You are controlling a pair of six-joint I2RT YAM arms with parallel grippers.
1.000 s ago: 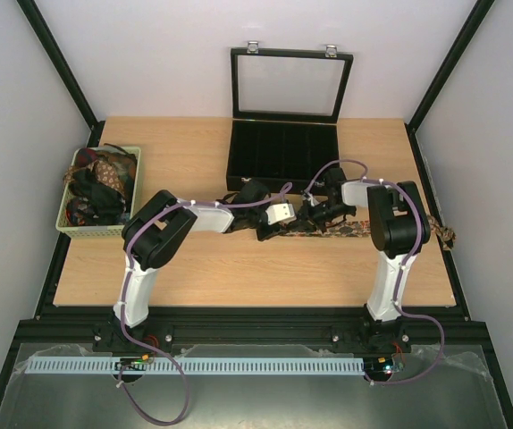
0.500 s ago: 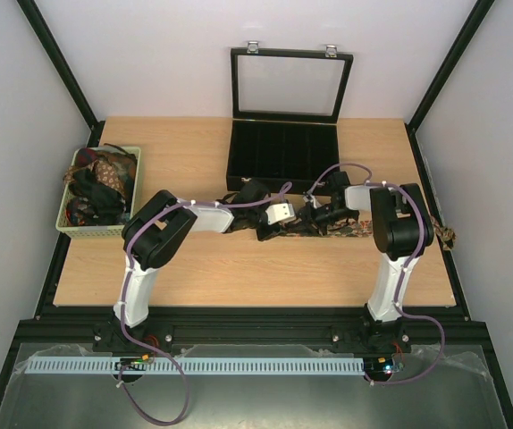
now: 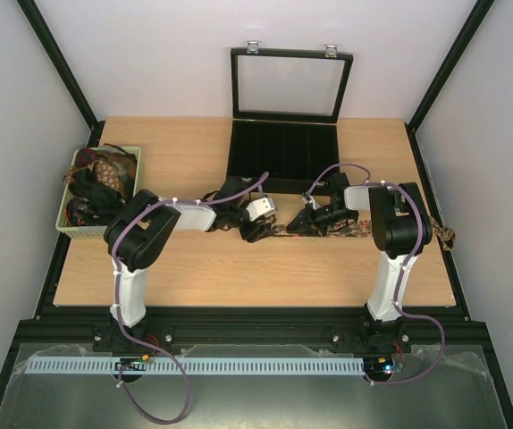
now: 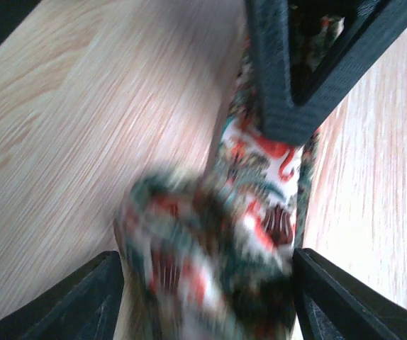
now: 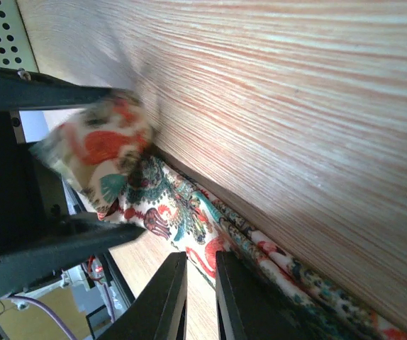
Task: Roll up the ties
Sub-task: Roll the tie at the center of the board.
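Since a second ago the left arm has swung leftward, drawing the left claw (image 3: 253,231) away from the right claw (image 3: 299,223), and its fingers have spread. The long narrow necktie of cream cloth printed with red and teal paisley (image 3: 332,231) lies flat across the pale wooden tabletop (image 3: 239,268), passing behind the right arm to the right edge. Its near end is wound into a small roll (image 4: 210,262) that sits between the left claw's wide-set fingers; motion blur hides whether either one touches it. The right claw is nearly closed, with nothing in the thin slit between its fingers, and its tips are at the flat stretch just beside the roll. Only the wrist views show the roll; from above the claws cover it. The overhead view shows the light green plastic basket (image 3: 91,232) heaped with more ties (image 3: 100,183) at the left, and the black compartmented case (image 3: 283,152), glass lid raised, at the back.
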